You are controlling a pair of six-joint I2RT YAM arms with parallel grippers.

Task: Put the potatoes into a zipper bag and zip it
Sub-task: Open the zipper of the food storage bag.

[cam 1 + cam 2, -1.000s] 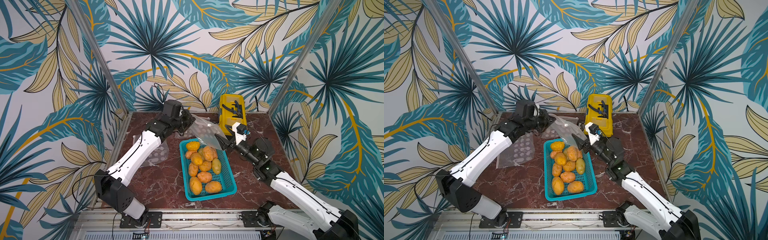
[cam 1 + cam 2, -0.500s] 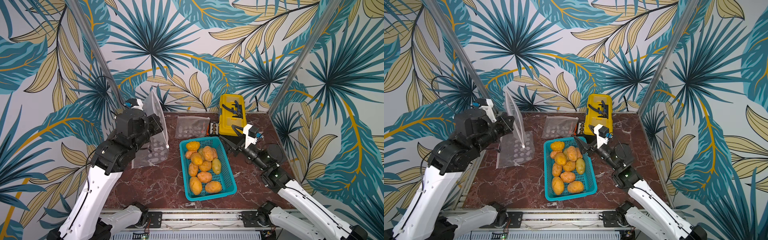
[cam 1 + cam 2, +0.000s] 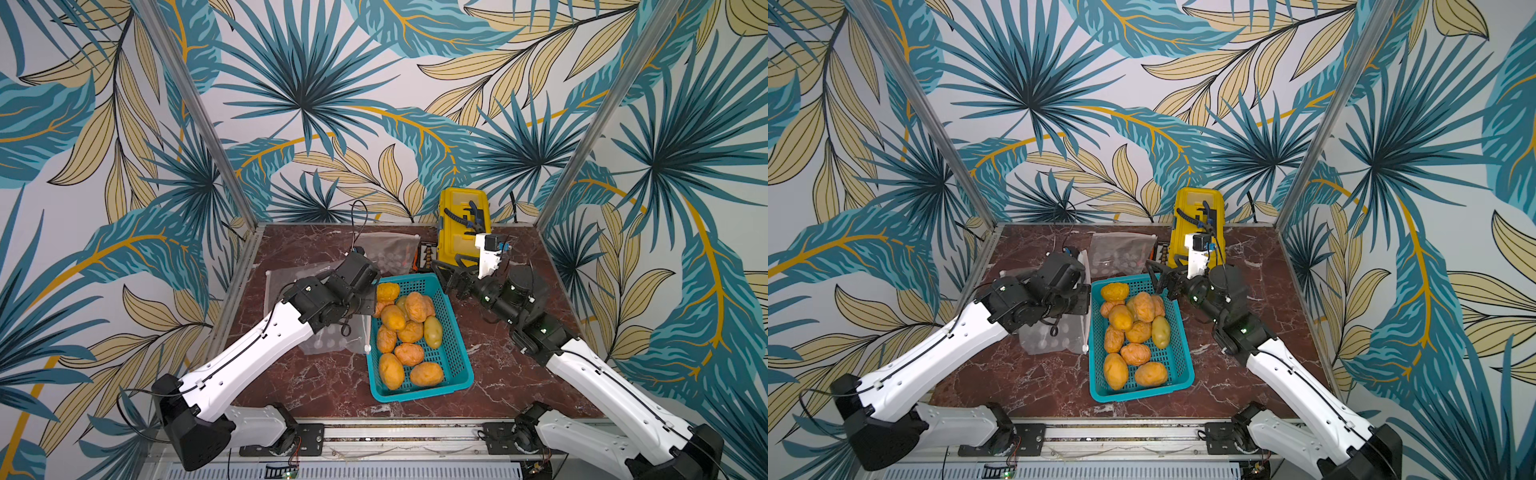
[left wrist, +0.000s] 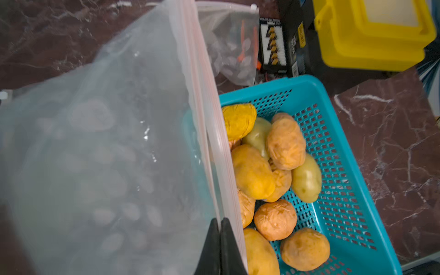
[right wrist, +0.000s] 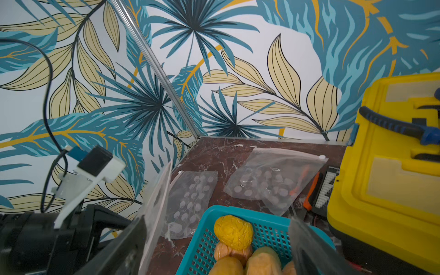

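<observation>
In the last second the picture has shifted: both arms were together at the far end of the basket point(image 3: 453, 353), then the left arm swung the zipper bag point(image 4: 119, 142) up and away, and it has now come back down. The left gripper point(image 4: 220, 222) has its jaws together, clamped on the bag's zip edge, and the bag hangs on edge just beside the basket's left wall. The right gripper point(image 3: 445, 277) has stayed open. Its jaws stand wide apart with nothing between them, hovering over the basket's far right corner, near the yellow toolbox point(image 3: 461, 224).

The potatoes point(image 3: 409, 328) all lie heaped in the basket and none is in the bag. Two spare bags lie flat on the surface, one at the back point(image 3: 386, 253) and one under the left arm point(image 5: 190, 197).

We judge the bag is now staged for loading, but its mouth looks pinched flat, so it likely needs spreading before the free right jaws can drop the first potato in
</observation>
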